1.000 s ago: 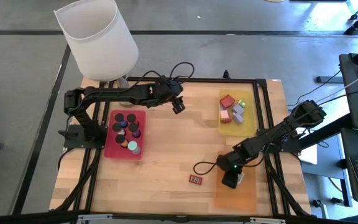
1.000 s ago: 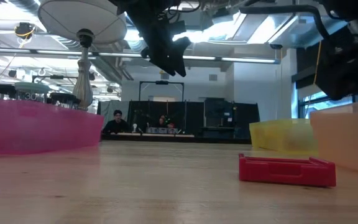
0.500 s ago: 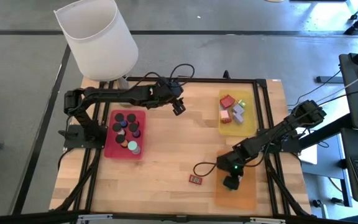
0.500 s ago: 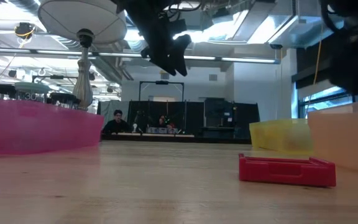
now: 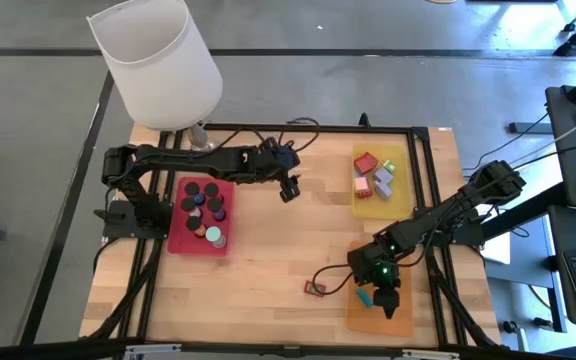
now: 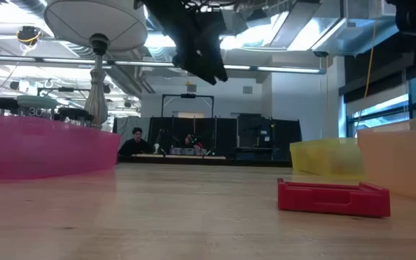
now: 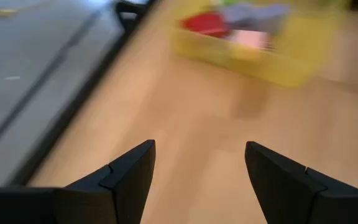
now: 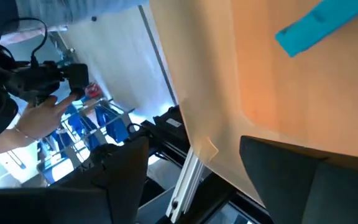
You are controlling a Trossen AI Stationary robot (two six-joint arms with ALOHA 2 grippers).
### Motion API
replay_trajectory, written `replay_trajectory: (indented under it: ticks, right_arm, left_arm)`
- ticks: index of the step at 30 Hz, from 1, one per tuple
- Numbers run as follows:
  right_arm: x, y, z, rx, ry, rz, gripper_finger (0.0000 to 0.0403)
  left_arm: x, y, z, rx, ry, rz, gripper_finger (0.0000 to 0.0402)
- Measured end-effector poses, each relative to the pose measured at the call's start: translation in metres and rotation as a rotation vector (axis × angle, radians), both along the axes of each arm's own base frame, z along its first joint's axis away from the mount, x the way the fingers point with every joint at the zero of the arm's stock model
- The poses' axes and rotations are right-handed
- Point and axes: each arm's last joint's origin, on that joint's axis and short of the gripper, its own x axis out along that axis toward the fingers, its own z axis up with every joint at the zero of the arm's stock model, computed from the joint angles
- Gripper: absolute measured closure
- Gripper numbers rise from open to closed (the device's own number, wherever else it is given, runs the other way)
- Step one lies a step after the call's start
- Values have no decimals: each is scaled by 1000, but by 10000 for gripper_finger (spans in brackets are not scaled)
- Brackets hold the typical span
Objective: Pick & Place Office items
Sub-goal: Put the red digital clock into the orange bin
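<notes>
While open, right claw (image 5: 386, 299) over orange mat (image 5: 368, 320).

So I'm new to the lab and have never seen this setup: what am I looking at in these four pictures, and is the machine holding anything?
It is a robot with two dark arms at a wooden table. One picture looks straight down, one looks level across the tabletop, and two come from cameras on the arms' wrists.

On the table lie a red tray of round black and teal pieces, a yellow tray of small blocks, and an orange tray with a teal flat piece in it. A small red flat piece lies loose on the wood.

The left claw hangs over bare wood between the red and yellow trays, open and empty. The right claw is over the orange tray, also open, holding nothing. The white shade is a lamp.
</notes>
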Motion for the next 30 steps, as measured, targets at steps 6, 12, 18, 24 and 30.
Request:
replay_trajectory:
  ticks: [6, 12, 18, 24, 30]
  right_arm:
    - [-9, 5, 16, -68, -119, -36, 161]
    - [-29, 14, 44, -157, -259, -144, 163]
    - [-44, 20, 58, -226, -349, -253, 163]
    - [-48, 22, 57, -299, -388, -310, 163]
    - [-38, 11, 56, -477, -577, -382, 163]
  left_arm:
    - [6, -32, -1, -160, -20, -239, 155]
    - [14, -76, -12, -183, 0, -378, 155]
    - [24, -129, -36, -169, 35, -513, 155]
    - [30, -172, -59, -59, 53, -659, 155]
    - [21, -193, -61, -86, 64, -598, 155]
